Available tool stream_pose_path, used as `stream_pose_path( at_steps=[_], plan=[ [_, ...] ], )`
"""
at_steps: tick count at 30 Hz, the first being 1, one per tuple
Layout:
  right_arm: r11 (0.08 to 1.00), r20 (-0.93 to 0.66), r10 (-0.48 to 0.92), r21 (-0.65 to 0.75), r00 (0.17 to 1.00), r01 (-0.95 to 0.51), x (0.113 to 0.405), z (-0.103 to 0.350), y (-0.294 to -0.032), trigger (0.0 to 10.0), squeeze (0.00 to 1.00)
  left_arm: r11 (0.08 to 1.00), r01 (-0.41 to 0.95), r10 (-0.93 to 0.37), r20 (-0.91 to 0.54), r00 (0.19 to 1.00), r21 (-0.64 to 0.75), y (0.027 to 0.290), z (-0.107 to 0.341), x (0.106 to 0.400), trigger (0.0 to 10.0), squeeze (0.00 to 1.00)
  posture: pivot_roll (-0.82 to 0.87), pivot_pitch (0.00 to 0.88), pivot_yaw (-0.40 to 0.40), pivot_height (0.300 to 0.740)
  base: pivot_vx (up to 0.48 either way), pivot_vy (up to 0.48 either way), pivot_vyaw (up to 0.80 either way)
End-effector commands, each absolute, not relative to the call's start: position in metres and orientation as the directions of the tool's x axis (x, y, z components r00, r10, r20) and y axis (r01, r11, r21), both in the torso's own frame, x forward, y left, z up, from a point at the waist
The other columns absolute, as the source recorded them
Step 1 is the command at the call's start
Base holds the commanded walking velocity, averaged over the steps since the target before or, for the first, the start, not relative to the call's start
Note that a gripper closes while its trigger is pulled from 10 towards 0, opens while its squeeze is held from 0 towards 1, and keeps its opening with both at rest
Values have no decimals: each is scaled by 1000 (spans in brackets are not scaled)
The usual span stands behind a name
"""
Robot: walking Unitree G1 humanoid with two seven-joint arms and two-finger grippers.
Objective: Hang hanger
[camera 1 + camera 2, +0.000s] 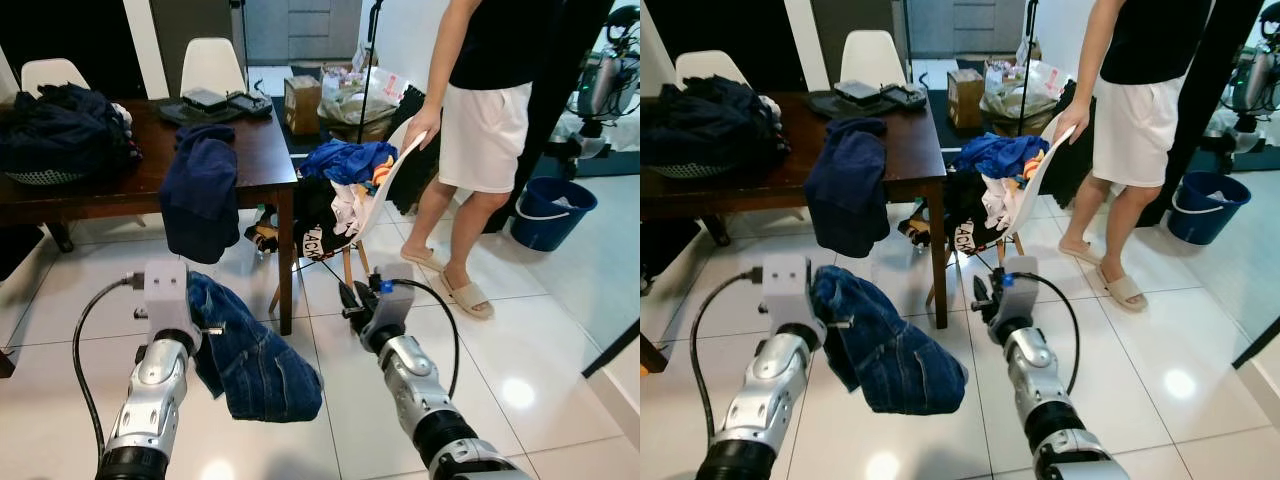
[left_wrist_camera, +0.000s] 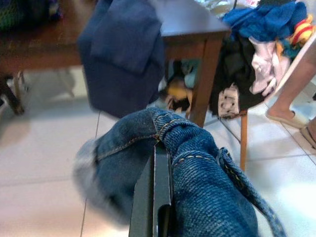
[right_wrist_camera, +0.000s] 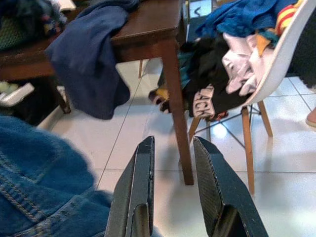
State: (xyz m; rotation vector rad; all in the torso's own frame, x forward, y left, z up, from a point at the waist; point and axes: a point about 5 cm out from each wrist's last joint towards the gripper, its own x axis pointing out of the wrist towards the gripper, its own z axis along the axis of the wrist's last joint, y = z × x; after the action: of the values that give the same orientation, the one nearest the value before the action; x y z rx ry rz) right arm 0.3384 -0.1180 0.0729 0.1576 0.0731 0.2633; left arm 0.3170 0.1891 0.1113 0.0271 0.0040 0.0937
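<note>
Dangling crumpled blue denim jeans

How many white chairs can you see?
3: two chairs behind the table, one at its left end, one near the middle, and one piled with clothes beside the person.

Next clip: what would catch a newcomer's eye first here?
The jeans hanging from the left gripper, whose jaws are shut on the denim, low over the white floor. Behind them, a navy garment drapes off the corner of the brown table. To the right, a person holds the back of a white chair piled with clothes.
</note>
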Motion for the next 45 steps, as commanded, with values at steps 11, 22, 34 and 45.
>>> stream_pose_path(
  at_steps=[11,22,34,45],
  plan=[
    [946,62,261,185,963,-268,348,99,-121,10000,0,989,-94,62,252,966,117,208,206,342,10000,0,7,0,-26,740,382,0,0],
    [934,121,296,171,947,-314,348,111,-114,10000,0,983,-92,26,377,926,159,209,261,352,10000,0,12,0,-22,740,385,0,0],
    [928,142,295,192,945,-318,349,116,-111,10000,0,966,-70,-45,426,903,251,210,301,359,10000,0,32,0,-25,740,398,0,0],
    [925,143,306,190,941,-329,349,118,-108,10000,0,963,-67,-63,457,887,263,209,320,365,10000,0,34,0,-19,740,411,0,0]
  ],
)
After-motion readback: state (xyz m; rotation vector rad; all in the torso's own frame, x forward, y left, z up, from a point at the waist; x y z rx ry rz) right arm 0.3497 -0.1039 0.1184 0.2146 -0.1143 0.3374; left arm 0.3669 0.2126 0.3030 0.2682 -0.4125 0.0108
